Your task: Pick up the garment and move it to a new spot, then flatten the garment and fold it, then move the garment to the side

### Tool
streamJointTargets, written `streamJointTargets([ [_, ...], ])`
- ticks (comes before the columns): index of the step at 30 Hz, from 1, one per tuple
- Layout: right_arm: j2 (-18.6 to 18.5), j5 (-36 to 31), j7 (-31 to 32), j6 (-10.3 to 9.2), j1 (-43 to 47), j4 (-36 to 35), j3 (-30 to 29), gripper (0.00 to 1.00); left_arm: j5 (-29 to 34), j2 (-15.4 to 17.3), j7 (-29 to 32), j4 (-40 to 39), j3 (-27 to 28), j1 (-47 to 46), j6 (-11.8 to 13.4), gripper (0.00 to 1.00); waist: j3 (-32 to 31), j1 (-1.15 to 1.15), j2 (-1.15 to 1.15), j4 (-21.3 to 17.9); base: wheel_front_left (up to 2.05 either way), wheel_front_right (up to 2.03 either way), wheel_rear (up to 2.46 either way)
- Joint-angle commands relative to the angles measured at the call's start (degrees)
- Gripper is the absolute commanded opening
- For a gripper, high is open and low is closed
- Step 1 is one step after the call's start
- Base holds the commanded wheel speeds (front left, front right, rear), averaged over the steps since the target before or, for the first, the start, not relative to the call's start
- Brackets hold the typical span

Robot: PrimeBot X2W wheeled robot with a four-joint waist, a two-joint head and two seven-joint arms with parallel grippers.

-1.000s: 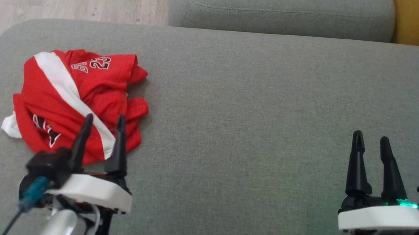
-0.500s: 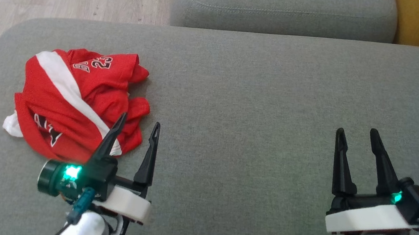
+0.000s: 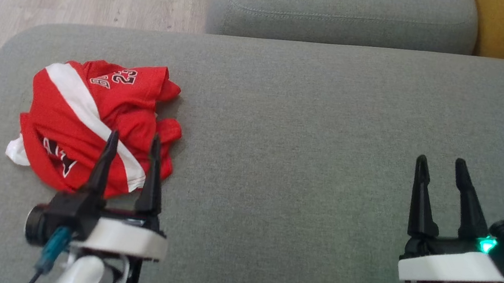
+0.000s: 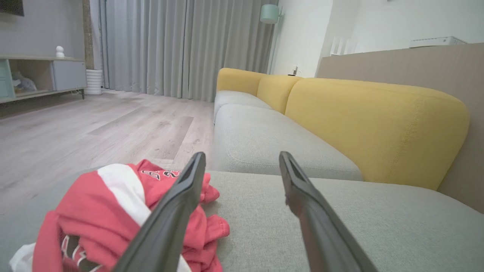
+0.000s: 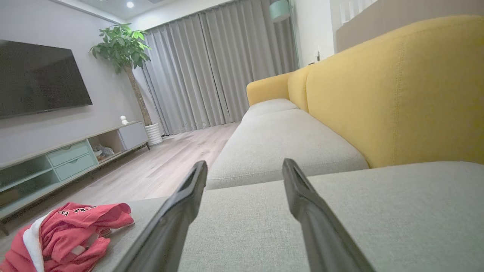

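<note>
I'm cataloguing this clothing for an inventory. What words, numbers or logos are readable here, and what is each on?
"23": white-edged black digits on the red garment, near its far edge.
Letters beside the 23: crumpled into a fold, too distorted to read.
Black-and-white print near the red garment's near edge: partly hidden, not readable.
Grey sofa: no text on it.

The red garment bears the number 23 in white-edged digits near its far edge. Just beside the digits are a few letters in the same style, perhaps "BA", but the cloth is too crumpled to read them surely. Nothing else is legible.
</note>
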Motion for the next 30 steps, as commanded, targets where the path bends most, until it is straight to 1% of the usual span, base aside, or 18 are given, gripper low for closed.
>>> streamJointTargets([
  [1, -0.4, 0.4, -0.9, -0.04, -0.5, -1.1, 1.0, 1.00, 1.1, -0.5, -1.0, -1.9, 3.9, -0.1, -1.6, 1.00, -0.2, 0.00, 0.00, -0.1, 0.00, 0.00, 0.00],
  [2, -0.4, 1.1, -1.1, -0.04, -0.4, -0.7, 1.1, 1.00, 1.3, -1.0, -1.2, -1.6, 4.9, 0.6, -2.7, 1.00, -0.2, 0.00, 0.00, -0.1, 0.00, 0.00, 0.00],
  [4, -0.4, 4.6, -1.4, -0.04, 0.2, 0.8, 1.1, 1.00, 2.4, -1.9, -1.5, -0.6, 6.3, 1.8, -4.8, 1.00, -0.4, 0.00, 0.00, -0.2, 0.00, 0.00, 0.00],
  [5, -0.4, 4.9, -1.6, -0.04, 0.2, 1.4, 1.5, 1.00, 2.9, -2.4, -1.7, 0.2, 6.8, 2.4, -5.9, 1.00, -0.4, 0.00, 0.00, -0.2, 0.00, 0.00, 0.00],
  [6, -0.4, 4.9, -1.6, -0.04, 0.2, 1.4, 1.5, 1.00, 2.9, -2.4, -1.7, 0.2, 6.8, 2.4, -5.9, 1.00, -0.4, 0.00, 0.00, -0.2, 0.00, 0.00, 0.00],
  [9, -0.4, 3.6, -2.1, -0.04, 0.2, 2.2, 2.3, 1.00, 4.5, -3.9, -2.2, 2.7, 7.9, 3.4, -8.9, 1.00, -0.5, 0.00, 0.00, -0.3, 0.00, 0.00, 0.00],
  [10, -0.4, 2.9, -2.4, -0.04, 0.3, 2.8, 1.9, 1.00, 5.4, -5.1, -2.6, 3.6, 8.8, 3.6, -10.7, 1.00, -0.5, 0.00, 0.00, -0.4, 0.00, 0.00, 0.00],
  [14, -0.4, 1.1, -3.1, -0.04, -0.1, 3.4, 1.8, 1.00, 8.7, -6.6, -3.2, 4.6, 10.4, 3.9, -13.3, 1.00, -0.5, 0.00, 0.00, -0.5, 0.00, 0.00, 0.00],
  [17, -0.5, -0.6, -3.6, -0.04, -0.3, 3.2, 2.2, 1.00, 11.6, -7.3, -3.7, 5.3, 11.2, 4.0, -14.6, 1.00, -0.5, 0.00, 0.00, -0.7, 0.00, 0.00, 0.00],
  [23, -0.5, -0.5, -3.6, -0.04, -0.4, 3.2, 2.3, 1.00, 13.4, -8.6, -3.7, 6.3, 13.3, 4.0, -16.5, 1.00, -0.7, 0.00, 0.00, -0.6, 0.00, 0.00, 0.00],
  [30, -0.5, -0.8, -3.6, -0.04, -0.2, 3.1, 3.8, 1.00, 14.2, -9.3, -3.7, 6.9, 15.5, 4.4, -17.4, 1.00, -1.0, 0.00, 0.00, 1.3, 0.00, 0.00, 0.00],
])
